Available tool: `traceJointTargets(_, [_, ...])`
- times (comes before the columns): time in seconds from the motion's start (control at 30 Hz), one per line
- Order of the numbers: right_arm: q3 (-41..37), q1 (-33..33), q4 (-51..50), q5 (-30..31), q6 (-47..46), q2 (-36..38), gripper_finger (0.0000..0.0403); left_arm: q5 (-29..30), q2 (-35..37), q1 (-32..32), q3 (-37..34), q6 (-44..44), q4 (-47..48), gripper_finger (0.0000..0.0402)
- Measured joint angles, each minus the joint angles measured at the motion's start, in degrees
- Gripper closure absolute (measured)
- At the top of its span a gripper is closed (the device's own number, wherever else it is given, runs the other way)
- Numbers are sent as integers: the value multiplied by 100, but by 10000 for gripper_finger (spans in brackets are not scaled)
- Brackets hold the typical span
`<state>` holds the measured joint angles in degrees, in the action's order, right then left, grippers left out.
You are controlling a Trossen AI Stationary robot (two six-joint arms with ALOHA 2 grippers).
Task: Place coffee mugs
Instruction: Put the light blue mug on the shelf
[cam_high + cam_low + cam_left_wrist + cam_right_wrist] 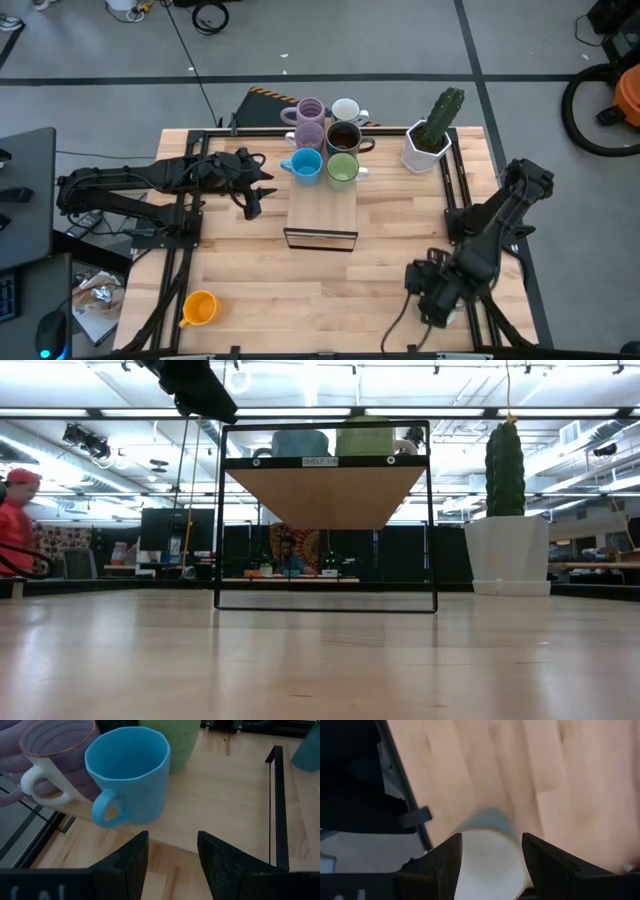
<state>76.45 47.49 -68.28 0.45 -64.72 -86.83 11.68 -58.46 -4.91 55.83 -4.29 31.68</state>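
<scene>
A wooden shelf [322,215] on a black wire frame stands mid-table. On its far half stand two lilac mugs [308,122], a white mug [345,110], a dark brown mug [343,136], a blue mug [303,165] and a green mug [342,168]. My left gripper [255,195] hangs open and empty just left of the shelf, facing the blue mug [127,772]. An orange mug [198,308] stands on the table at the near left. At the near right, my right gripper [432,300] points down at a grey-blue mug with a white inside [487,865], which is hidden beneath it in the high view. My right gripper comes at the grey-blue mug from above. The mug's sides run behind the fingers, so I cannot tell whether they touch it.
A white planter with a cactus [432,135] stands at the far right of the table. Black frame rails [470,200] run along both table sides. Bare wood [320,300] lies between the shelf and the near edge. A person in red [15,520] is in the room behind.
</scene>
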Motion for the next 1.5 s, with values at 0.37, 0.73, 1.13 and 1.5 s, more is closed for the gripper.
traceJointTargets(0.37, [415, 1119, -414, -117, -1652, -404, 190, 0, -2, 0, 0, -117, 161, 226])
traceJointTargets(0.73, [-25, 1775, -244, -385, -2869, -395, 190, 0, -2, 0, 0, -167, 160, 226])
traceJointTargets(1.13, [-767, 1881, 228, -684, -2960, -398, 192, 0, -2, 0, 2, -256, 162, 226])
traceJointTargets(1.5, [-1158, 1841, 469, -663, -2608, -398, 210, 0, -2, 0, 4, -257, 162, 226])
